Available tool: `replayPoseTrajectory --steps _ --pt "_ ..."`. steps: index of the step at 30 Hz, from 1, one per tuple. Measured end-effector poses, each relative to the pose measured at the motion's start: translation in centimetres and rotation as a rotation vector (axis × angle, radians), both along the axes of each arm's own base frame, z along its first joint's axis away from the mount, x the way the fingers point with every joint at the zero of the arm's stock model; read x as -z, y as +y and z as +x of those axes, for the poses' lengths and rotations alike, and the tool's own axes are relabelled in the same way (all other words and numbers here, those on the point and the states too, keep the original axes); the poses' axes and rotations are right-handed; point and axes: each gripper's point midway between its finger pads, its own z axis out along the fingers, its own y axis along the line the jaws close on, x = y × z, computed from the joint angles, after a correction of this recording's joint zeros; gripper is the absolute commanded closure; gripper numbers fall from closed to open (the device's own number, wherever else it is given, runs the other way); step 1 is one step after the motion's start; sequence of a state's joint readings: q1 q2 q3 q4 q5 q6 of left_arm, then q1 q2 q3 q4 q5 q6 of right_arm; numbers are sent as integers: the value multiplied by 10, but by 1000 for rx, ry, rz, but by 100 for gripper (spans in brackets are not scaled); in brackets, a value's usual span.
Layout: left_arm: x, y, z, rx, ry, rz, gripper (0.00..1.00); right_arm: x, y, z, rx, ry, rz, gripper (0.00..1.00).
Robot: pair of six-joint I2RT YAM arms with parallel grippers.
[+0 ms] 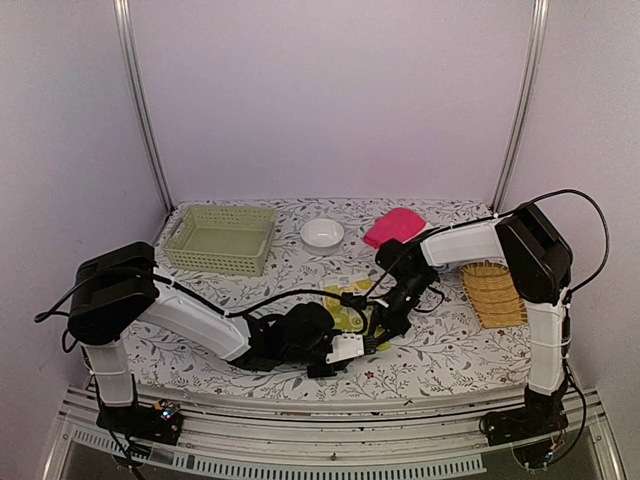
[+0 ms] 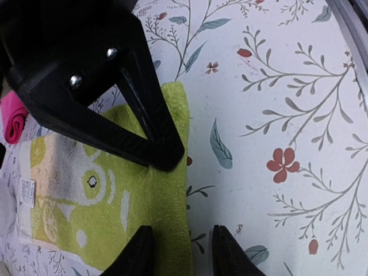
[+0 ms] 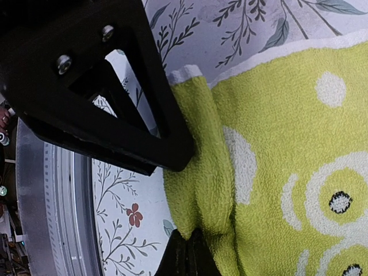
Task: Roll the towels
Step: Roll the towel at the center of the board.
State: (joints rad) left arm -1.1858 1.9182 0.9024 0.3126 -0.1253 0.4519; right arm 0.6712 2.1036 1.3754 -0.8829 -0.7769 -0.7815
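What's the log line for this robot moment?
yellow-green towel: edge folded | right claw: shut on edge | left claw: open over edge

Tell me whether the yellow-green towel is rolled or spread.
Mostly spread: the yellow-green towel lies flat, only one edge bunched into a ridge pinched by the right gripper.

My left gripper [image 2: 172, 198] straddles the folded edge of the yellow-green towel [image 2: 86, 190] on the flowered table [image 2: 276, 115], jaws apart.
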Motion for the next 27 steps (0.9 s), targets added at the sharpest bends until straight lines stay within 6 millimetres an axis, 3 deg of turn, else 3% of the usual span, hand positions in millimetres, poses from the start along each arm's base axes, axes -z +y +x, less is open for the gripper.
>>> replayPoseTrajectory --steps 6,11,15,23,27 --pt "1 1 5 -11 -24 6 80 3 1 -1 0 16 2 97" --pt "10 1 11 -38 -41 33 84 2 1 -2 1 20 8 97" --pt "10 -4 19 -63 -58 35 75 0 0 1 11 23 9 97" --pt "8 -4 22 -80 -69 33 69 -2 -1 3 20 32 18 97" --pt "7 -2 22 -76 -79 32 72 -3 0 3 22 37 21 97"
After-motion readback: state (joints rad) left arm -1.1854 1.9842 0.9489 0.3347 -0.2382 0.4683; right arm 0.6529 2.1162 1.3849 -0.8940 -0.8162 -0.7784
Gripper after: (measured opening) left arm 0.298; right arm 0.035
